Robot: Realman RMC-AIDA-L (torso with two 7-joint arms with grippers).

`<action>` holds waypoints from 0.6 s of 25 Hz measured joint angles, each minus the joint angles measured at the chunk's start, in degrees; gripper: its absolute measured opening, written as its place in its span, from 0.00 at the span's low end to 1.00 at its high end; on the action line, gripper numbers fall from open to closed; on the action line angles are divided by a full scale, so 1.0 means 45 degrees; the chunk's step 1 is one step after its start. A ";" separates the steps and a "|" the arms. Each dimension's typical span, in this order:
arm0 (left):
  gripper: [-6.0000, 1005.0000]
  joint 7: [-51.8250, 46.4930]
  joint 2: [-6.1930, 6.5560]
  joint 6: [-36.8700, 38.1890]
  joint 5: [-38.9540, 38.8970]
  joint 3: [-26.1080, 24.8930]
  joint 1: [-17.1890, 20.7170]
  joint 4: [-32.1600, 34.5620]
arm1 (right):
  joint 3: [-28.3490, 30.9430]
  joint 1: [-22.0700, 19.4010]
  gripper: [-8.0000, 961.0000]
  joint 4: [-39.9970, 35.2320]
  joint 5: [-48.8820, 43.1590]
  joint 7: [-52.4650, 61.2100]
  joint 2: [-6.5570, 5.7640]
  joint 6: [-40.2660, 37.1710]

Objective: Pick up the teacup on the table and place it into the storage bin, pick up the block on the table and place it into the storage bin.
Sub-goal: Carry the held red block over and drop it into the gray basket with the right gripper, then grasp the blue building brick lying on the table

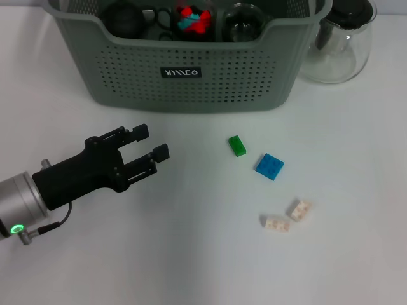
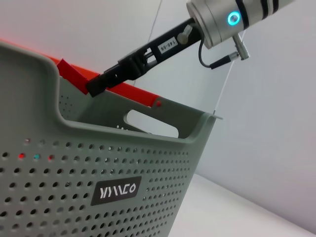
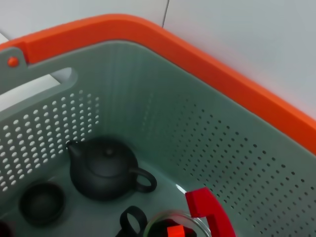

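Head view, left gripper (image 1: 152, 143) low over table (image 1: 191, 254), jaws apart, empty, before storage bin (image 1: 191, 79)

Matt perforated plastic storage bin (image 1: 191, 76), clear glossy glass pitcher (image 1: 340, 44)

Storage bin (image 1: 191, 76) behind blocks (image 1: 269, 166); pitcher (image 1: 340, 47) at its right.

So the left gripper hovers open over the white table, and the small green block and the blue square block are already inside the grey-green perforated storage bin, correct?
Not quite. In the head view the small green block and the blue square block lie on the white table, in front of the grey-green perforated storage bin, not inside it. The left gripper does hover open over the table.
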 joint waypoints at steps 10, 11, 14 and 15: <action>0.66 -0.0001 0.0000 -0.0002 0.0000 -0.0002 -0.0003 0.0000 | -0.0075 0.0014 0.21 -0.0033 0.0084 -0.0314 -0.0014 0.0066; 0.66 -0.0001 0.0000 -0.0002 0.0000 -0.0002 -0.0003 0.0000 | -0.0037 -0.0012 0.23 -0.0131 0.0087 -0.0313 -0.0016 0.0016; 0.66 -0.0002 0.0000 0.0021 0.0000 -0.0004 0.0008 0.0000 | 0.0034 -0.0572 0.50 -0.1379 0.0089 -0.0315 -0.0040 -0.0816; 0.66 -0.0006 -0.0002 0.0035 0.0000 -0.0002 0.0008 0.0001 | 0.0014 -0.1022 0.54 -0.2376 0.0119 -0.0349 -0.0041 -0.1452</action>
